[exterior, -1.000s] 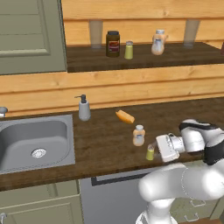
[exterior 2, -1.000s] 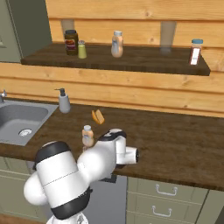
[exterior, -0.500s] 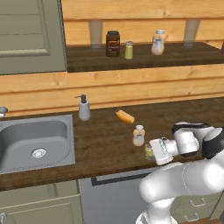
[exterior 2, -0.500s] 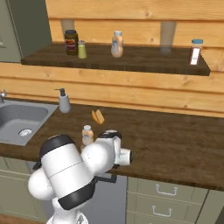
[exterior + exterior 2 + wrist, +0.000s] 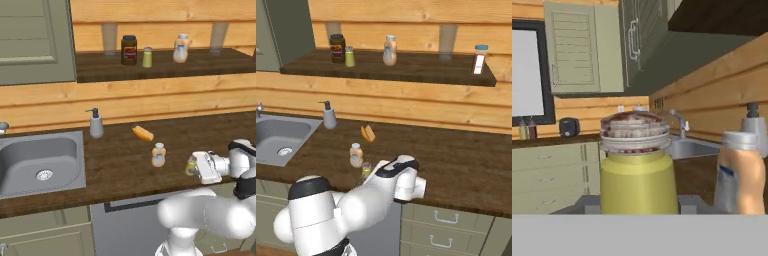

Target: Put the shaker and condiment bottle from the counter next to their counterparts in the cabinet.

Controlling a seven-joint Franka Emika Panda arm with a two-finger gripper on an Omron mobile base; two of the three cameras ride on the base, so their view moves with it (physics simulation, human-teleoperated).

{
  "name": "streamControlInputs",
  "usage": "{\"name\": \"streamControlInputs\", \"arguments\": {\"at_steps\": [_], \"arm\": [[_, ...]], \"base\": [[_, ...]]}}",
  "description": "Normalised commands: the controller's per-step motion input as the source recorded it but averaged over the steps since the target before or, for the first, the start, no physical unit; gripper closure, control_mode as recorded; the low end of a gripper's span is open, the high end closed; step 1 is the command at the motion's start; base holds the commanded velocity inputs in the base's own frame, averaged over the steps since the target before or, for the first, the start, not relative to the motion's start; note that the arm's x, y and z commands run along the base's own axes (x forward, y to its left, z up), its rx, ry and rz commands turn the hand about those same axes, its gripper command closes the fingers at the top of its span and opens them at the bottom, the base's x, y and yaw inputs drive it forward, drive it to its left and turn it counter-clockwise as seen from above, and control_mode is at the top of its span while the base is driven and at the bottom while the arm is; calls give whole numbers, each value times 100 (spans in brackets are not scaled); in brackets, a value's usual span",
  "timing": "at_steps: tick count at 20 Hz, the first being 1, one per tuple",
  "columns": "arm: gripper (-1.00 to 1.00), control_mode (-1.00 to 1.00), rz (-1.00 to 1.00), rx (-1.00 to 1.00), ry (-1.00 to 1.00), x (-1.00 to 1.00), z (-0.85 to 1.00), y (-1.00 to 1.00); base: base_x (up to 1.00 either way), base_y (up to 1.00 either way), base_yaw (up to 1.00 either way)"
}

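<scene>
Of the two task items, only the bottle remains on the counter (image 5: 120, 165) below the cabinet (image 5: 165, 67), where their counterparts stand: a twin bottle (image 5: 181, 48) and a twin shaker (image 5: 147, 57). Near the front edge, the condiment bottle (image 5: 158, 154) stands just beside the shaker (image 5: 191, 165), which is held in the gripper (image 5: 196, 167). The jaws have clamped the shaker and lifted it off the counter. Risk: moving the shaker could knock the neighbouring bottle.

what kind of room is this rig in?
A simulated home kitchen, by the look of it: a steel sink set in a dark wood counter, a soap dispenser beside it, and condiments on an open cabinet shelf.
</scene>
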Motion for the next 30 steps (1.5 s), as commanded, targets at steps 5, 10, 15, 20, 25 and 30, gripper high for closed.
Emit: {"name": "streamControlInputs", "arguments": {"at_steps": [5, 10, 15, 20, 25, 30], "arm": [[100, -100, -36, 8, 2, -40, 100, -19], [100, -100, -38, 10, 9, -36, 100, -13], [100, -100, -23, 0, 7, -32, 100, 25], [100, -100, -14, 0, 5, -29, 100, 40], [100, -100, -16, 0, 15, -25, 100, 26], [100, -100, -15, 0, 26, -7, 100, 29]], "base": [[0, 0, 0], [0, 0, 0], [0, 0, 0], [0, 0, 0], [0, 0, 0], [0, 0, 0]]}}
